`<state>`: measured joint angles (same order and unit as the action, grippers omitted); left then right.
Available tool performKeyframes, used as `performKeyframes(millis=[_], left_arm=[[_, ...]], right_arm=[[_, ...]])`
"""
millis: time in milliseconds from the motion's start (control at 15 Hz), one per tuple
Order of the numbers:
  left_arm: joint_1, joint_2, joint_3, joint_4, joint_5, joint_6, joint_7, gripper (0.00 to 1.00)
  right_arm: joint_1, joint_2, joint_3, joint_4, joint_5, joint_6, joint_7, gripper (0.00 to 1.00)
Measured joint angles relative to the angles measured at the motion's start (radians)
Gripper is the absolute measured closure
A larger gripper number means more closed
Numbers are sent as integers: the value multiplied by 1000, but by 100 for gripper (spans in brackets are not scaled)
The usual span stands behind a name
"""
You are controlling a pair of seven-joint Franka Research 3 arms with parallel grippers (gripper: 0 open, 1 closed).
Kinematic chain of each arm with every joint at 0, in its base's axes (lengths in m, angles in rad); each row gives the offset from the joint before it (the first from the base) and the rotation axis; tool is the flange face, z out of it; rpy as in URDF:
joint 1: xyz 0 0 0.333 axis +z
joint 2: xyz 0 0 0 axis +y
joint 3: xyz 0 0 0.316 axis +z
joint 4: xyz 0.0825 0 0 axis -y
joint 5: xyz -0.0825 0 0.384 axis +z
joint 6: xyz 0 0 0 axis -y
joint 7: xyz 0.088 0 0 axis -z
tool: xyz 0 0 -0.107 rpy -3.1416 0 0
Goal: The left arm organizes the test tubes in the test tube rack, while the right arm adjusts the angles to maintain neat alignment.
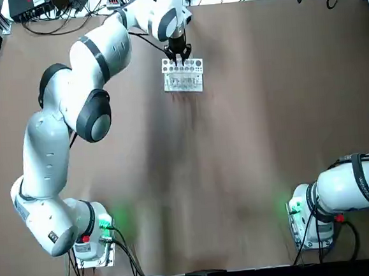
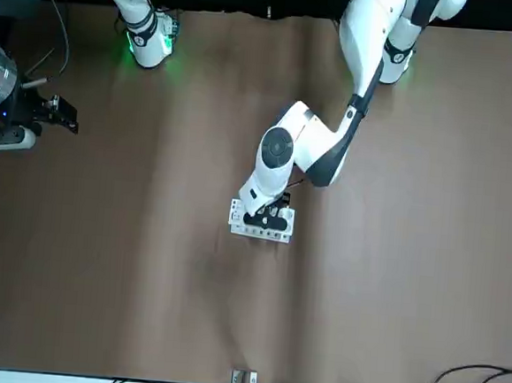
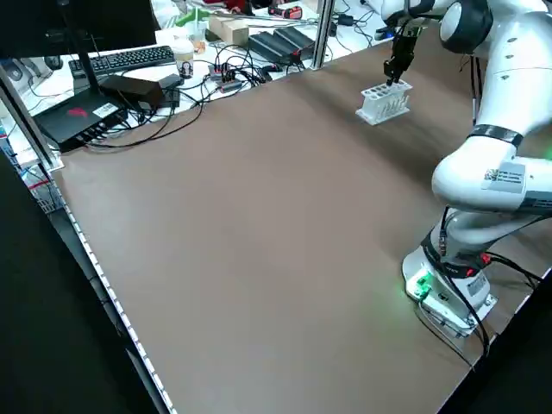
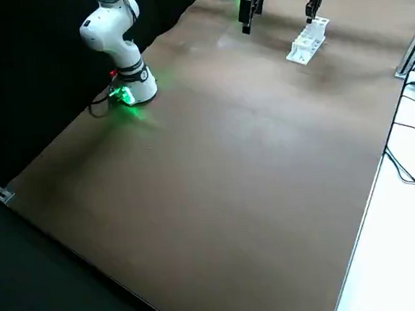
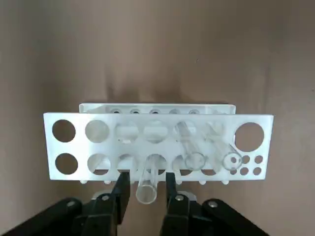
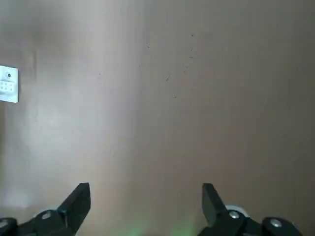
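A clear tube (image 5: pixel 147 183) sat between the left gripper's (image 5: pixel 145 192) open fingers at the rack (image 5: pixel 157 146); the right gripper (image 6: pixel 145 202) hung open, well apart.

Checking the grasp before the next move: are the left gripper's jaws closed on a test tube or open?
Open. In the left wrist view the left gripper has its jaws open on either side of a clear test tube standing in the test tube rack.

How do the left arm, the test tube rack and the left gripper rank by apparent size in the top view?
1. Left arm, by far the largest, spanning from its base to the rack.
2. Test tube rack.
3. Left gripper, slightly smaller than the rack, though it sits nearer the camera, so this ranking is unsure.
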<state>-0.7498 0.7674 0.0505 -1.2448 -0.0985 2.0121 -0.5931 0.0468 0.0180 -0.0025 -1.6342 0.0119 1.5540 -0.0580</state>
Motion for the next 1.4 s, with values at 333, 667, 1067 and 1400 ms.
performKeyframes(millis=[333,667,1067,1400], left_arm=[[0,0,0,0,0,0,0,63],[0,0,0,0,0,0,0,65],[0,0,0,0,0,-1,0,66],[0,1,0,0,0,-2,0,67]], right_arm=[[1,0,1,0,0,0,0,0],[2,0,5,0,0,-1,0,0],[6,0,7,0,0,-2,0,0],[8,0,7,-1,0,-2,0,0]])
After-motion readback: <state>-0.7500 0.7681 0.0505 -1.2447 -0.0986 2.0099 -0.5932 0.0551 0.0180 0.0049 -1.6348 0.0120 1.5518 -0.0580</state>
